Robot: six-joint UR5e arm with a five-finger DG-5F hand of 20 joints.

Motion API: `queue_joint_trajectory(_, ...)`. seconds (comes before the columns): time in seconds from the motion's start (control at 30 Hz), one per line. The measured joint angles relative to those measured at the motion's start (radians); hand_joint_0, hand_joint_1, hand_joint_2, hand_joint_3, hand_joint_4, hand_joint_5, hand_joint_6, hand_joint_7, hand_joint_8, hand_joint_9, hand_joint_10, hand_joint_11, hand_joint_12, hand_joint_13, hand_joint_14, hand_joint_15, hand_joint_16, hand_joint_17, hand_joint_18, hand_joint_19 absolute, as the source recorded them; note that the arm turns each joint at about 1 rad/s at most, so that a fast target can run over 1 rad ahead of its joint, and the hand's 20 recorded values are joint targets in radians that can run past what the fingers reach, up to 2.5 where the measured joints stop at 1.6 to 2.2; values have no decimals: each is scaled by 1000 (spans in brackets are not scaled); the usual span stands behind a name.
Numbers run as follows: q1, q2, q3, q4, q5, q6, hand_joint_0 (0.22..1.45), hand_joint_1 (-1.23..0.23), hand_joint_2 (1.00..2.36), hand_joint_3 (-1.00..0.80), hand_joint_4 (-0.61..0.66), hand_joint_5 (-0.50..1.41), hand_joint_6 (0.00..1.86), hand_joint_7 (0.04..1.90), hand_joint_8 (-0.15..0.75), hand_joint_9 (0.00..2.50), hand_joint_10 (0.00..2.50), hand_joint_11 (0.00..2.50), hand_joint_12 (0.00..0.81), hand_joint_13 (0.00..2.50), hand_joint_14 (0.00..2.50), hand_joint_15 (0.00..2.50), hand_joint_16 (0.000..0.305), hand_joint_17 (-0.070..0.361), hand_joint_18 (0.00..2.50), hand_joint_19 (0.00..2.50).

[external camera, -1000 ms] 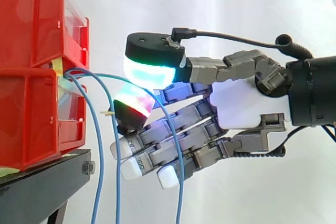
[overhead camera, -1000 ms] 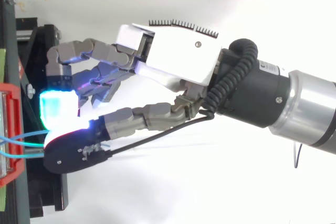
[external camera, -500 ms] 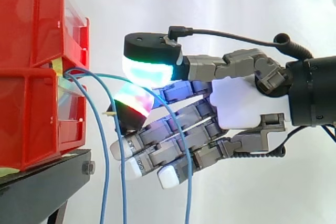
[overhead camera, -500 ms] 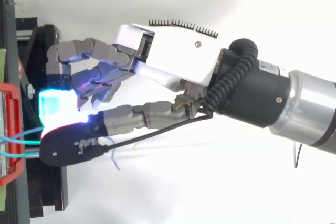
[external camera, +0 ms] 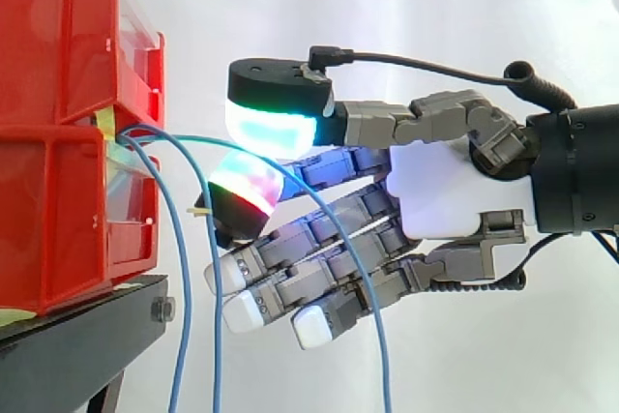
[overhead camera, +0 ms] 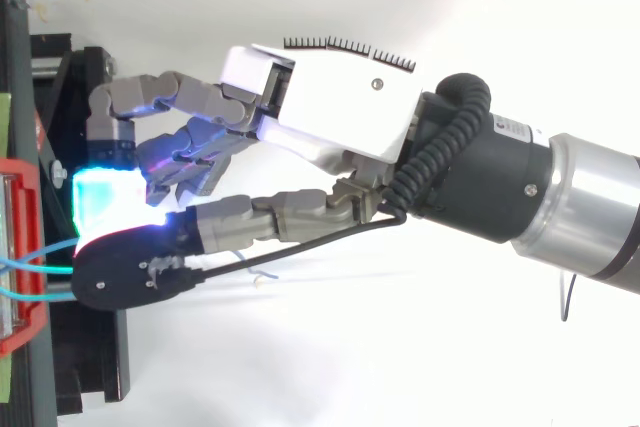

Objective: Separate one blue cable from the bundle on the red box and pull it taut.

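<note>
Pinching hand [external camera: 455, 191]: white-and-grey robot hand, centre-right in the side view; its glowing thumb and finger pads [external camera: 271, 128] are closed on one thin blue cable [external camera: 378, 345].
Cable path: arcs from the stacked red plastic bins [external camera: 58, 142] at upper left, down across the fingers.
Other blue cables [external camera: 184, 307]: hanging beside the black stand [external camera: 77, 345].

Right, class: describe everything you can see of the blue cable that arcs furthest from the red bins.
The blue cable is thin, smooth and flexible. It leaves the front of the red bins, arcs rightward and passes between glowing pads of the hand, which seem to pinch it. It then droops slack in front of the fingers.
</note>
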Motion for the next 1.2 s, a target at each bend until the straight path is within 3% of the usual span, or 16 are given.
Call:
queue_joint_trajectory(0.37,0,0,0,0,0,2,612,-467,1013,-336,332,-50,502,1414,400,1127,12,437,442,921,11,349,57,128,797,571)
queue_joint_trajectory(0.8,0,0,0,0,1,3,590,-453,1009,-380,286,-55,502,1400,402,1127,15,444,447,920,11,349,58,130,798,583)
queue_joint_trajectory(0.9,0,0,0,0,1,4,589,-447,1010,-386,268,-55,502,1395,415,1207,16,483,455,957,11,359,58,130,799,586)
queue_joint_trajectory(1.03,0,0,0,0,1,5,588,-435,1009,-398,248,-57,502,1416,426,1487,21,749,469,1176,15,471,57,129,831,584)
queue_joint_trajectory(1.2,0,0,0,0,1,5,588,-433,1008,-400,232,-58,502,1415,409,1519,21,893,467,1226,17,573,58,130,839,590)
